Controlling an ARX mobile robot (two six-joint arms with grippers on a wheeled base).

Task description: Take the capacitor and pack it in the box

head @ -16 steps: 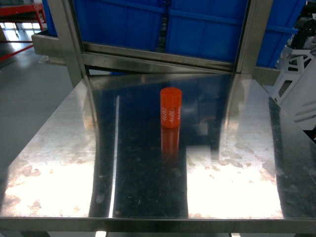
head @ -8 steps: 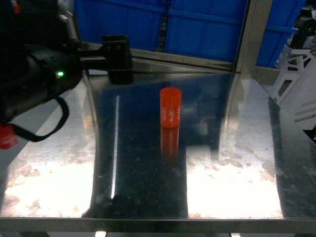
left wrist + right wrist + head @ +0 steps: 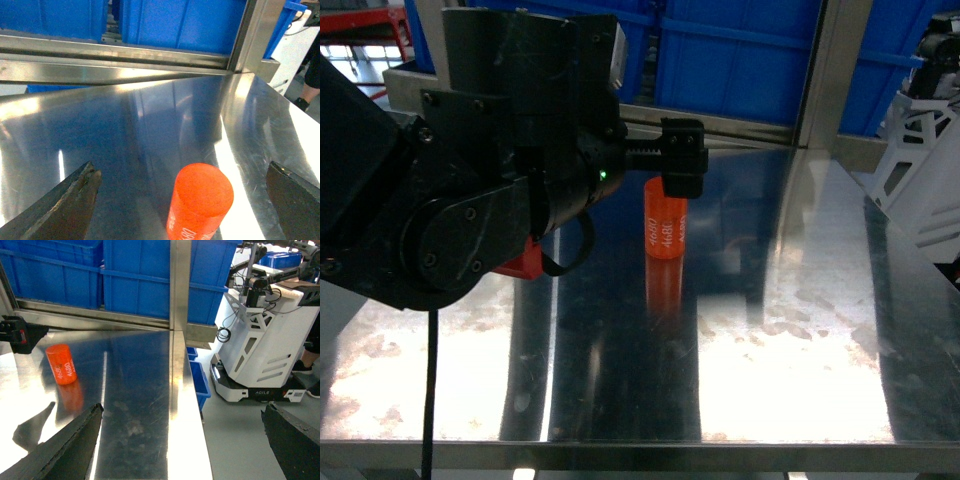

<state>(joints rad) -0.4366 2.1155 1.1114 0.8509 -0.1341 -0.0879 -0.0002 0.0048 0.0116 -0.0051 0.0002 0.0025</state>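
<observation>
We hold the left pincer wide, empty, above the capacitor; it looks light, rigid, slick; grip mid-barrel.

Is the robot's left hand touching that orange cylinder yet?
Apart. The left wrist view shows the orange cylinder standing between the open left hand's fingers, with bare table on both sides.
</observation>
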